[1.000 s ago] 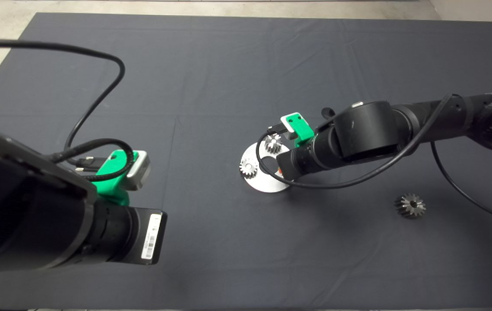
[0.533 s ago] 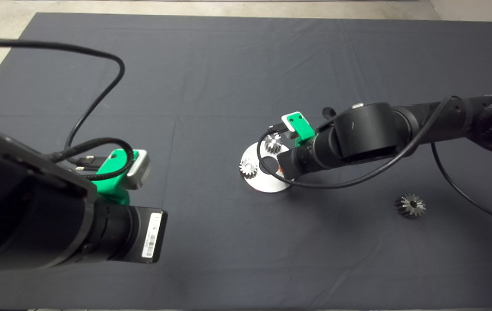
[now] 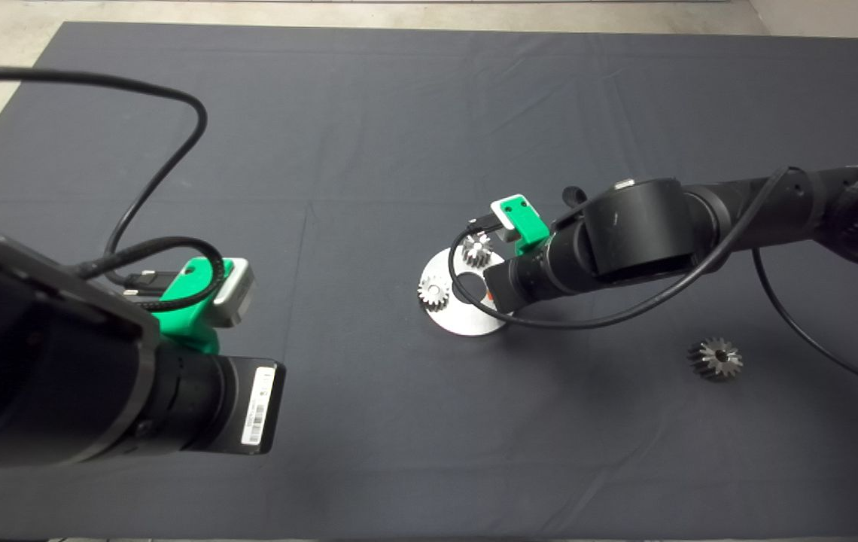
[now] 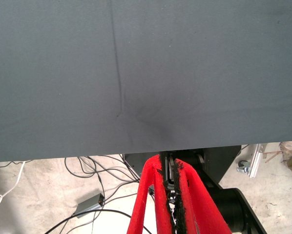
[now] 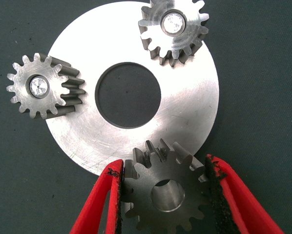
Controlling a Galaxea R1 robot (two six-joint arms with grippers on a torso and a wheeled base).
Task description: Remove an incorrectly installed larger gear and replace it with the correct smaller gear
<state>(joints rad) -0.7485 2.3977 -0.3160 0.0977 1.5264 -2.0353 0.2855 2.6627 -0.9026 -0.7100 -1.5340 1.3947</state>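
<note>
Steel on steel at the round silver plate (image 5: 185,105): the right gripper (image 5: 165,195) pinches the smaller gear (image 5: 166,192) between its red fingers (image 5: 99,204), black pads against the teeth on either side, at the plate's rim. Two shinier gears (image 5: 174,27) (image 5: 41,85) sit on pins around the plate's central hole. Away on the dark worktop (image 3: 399,135), well apart from the plate, lies the larger gear (image 3: 714,358). Over on the left, the left gripper (image 4: 173,200) hangs by the mat's edge, fingers pressed together, holding nothing.
</note>
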